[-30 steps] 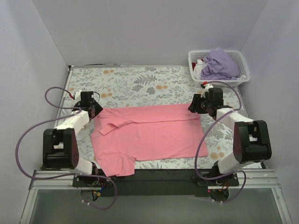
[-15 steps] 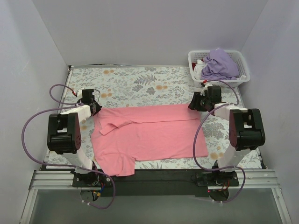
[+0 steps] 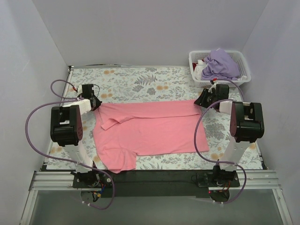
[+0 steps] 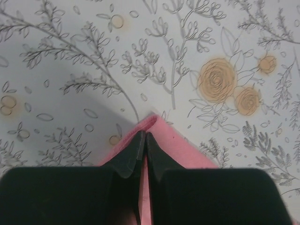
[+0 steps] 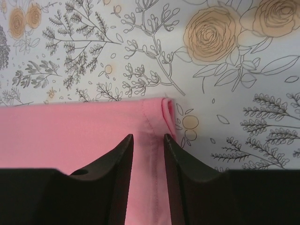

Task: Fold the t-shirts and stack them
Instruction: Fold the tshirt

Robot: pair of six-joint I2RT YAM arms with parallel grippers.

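The pink shirt (image 3: 150,131) is spread flat mid-frame on the counter (image 3: 140,82); the lavender shirt (image 3: 220,64) is heaped in the basket (image 3: 240,55) at upper right. The pink shirt's upper left corner is clamped by the left gripper (image 4: 143,137), while the right gripper (image 5: 148,138) is held apart astride the upper right hem. The cloth is judged light and limp, best taken by both hemmed corners together.

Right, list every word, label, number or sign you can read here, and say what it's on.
None: no view holds any readable text.
The pink shirt and the purple shirt are plain, with no print.
The basket shows no label.
The tablecloth has only flowers and leaves.
The left arm and the right arm show no lettering; any marking is too small to tell.
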